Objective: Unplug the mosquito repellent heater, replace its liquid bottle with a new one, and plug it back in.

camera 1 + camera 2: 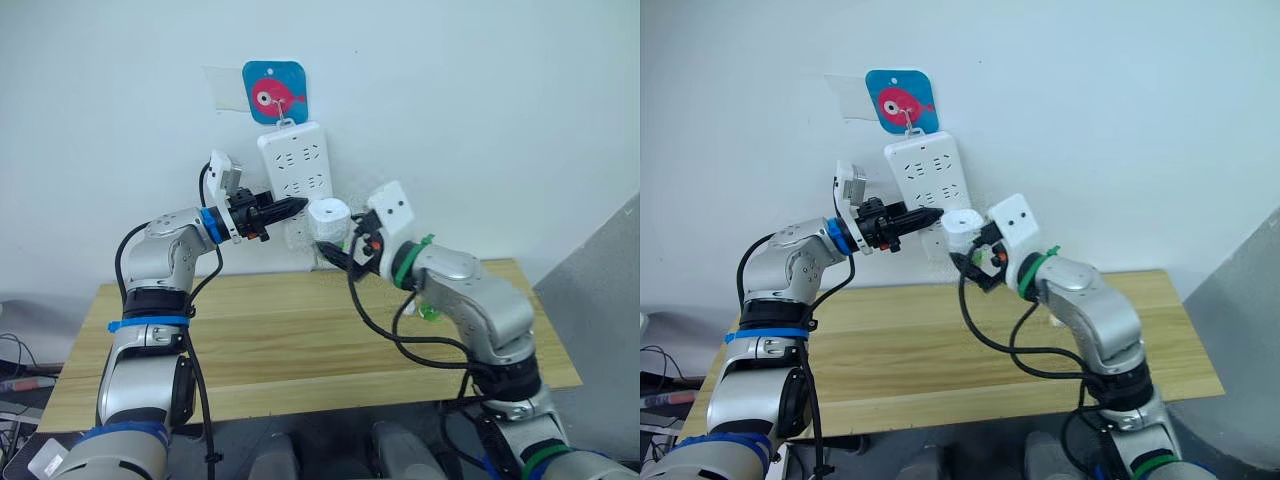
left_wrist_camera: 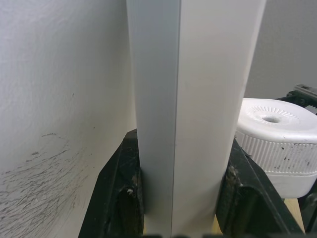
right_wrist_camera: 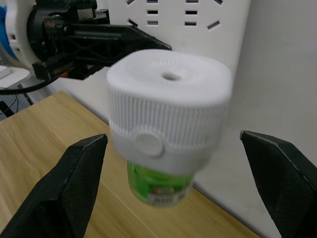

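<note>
The mosquito repellent heater (image 3: pixel 168 106) sits plugged into the power strip (image 1: pixel 295 165), between the right gripper (image 3: pixel 173 163)'s wide-open fingers; it looks light, rigid and smooth, its ribbed white band the best hold; the green bottle (image 3: pixel 158 184) beneath looks fragile; beside it, the left gripper (image 1: pixel 290 208) clamps the strip's edge.

Left tool (image 1: pixel 930 215) at power strip (image 1: pixel 930 180), heater (image 1: pixel 962 228) beside right tool (image 1: pixel 975 262)
</note>
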